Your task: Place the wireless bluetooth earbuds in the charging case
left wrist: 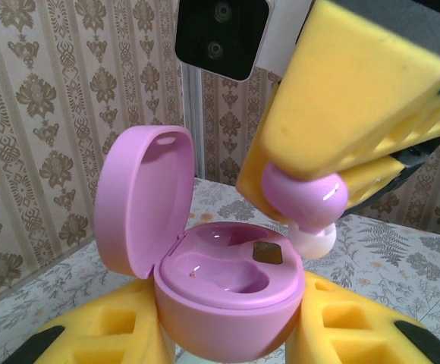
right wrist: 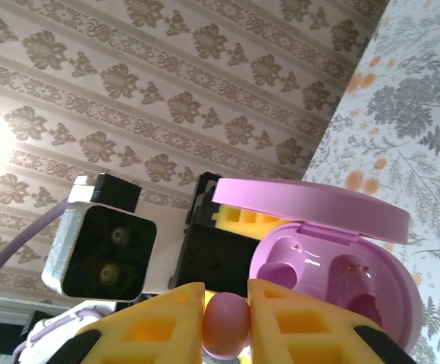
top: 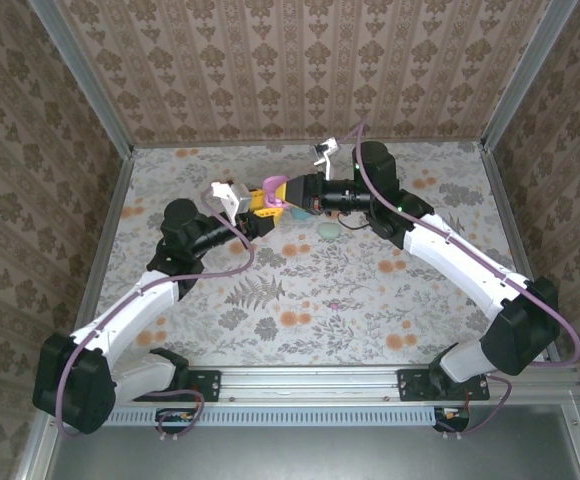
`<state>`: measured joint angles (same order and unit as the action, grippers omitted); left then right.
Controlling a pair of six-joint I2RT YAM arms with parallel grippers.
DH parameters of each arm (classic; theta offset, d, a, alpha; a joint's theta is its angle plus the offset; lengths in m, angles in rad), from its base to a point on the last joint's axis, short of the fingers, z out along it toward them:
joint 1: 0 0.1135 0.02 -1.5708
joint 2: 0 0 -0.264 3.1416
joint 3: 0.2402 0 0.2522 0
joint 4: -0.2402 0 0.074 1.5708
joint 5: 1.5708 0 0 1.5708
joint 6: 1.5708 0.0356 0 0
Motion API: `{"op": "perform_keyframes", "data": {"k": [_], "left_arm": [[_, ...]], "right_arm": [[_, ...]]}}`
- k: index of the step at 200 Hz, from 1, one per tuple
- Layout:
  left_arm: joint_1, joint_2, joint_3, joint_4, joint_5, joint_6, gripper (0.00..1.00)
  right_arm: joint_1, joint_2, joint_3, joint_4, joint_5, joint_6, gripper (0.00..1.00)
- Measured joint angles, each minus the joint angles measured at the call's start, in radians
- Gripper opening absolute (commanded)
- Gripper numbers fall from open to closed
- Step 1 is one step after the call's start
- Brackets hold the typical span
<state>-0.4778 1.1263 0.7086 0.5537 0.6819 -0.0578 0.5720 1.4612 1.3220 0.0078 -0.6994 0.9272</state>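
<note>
Teal piece is seen on floral tabletop, nearest; bud or case can't be told. Further back, pink charging case is clamped in left tool, lid open. Pink earbud is pinched in right tool, just above case rim; contact can't be told, view blocked by yellow pads. Wallpapered wall behind.

Case was pink, earbud pink with whitish tip; fingers yellow; desk grey leaf print, orange blotches; walls beige-brown damask stripes.
</note>
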Motion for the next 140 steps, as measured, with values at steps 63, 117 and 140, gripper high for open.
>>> {"op": "perform_keyframes", "data": {"k": [63, 117, 140], "left_arm": [[0.000, 0.000, 0.000, 0.000, 0.000, 0.000, 0.31], [0.000, 0.000, 0.000, -0.005, -0.002, 0.000, 0.32], [0.000, 0.000, 0.000, -0.005, -0.001, 0.000, 0.32]], "right_arm": [[0.018, 0.010, 0.032, -0.016, 0.051, -0.016, 0.21], [0.039, 0.040, 0.053, -0.030, 0.102, -0.024, 0.21], [0.049, 0.042, 0.063, -0.043, 0.117, -0.039, 0.21]]}}
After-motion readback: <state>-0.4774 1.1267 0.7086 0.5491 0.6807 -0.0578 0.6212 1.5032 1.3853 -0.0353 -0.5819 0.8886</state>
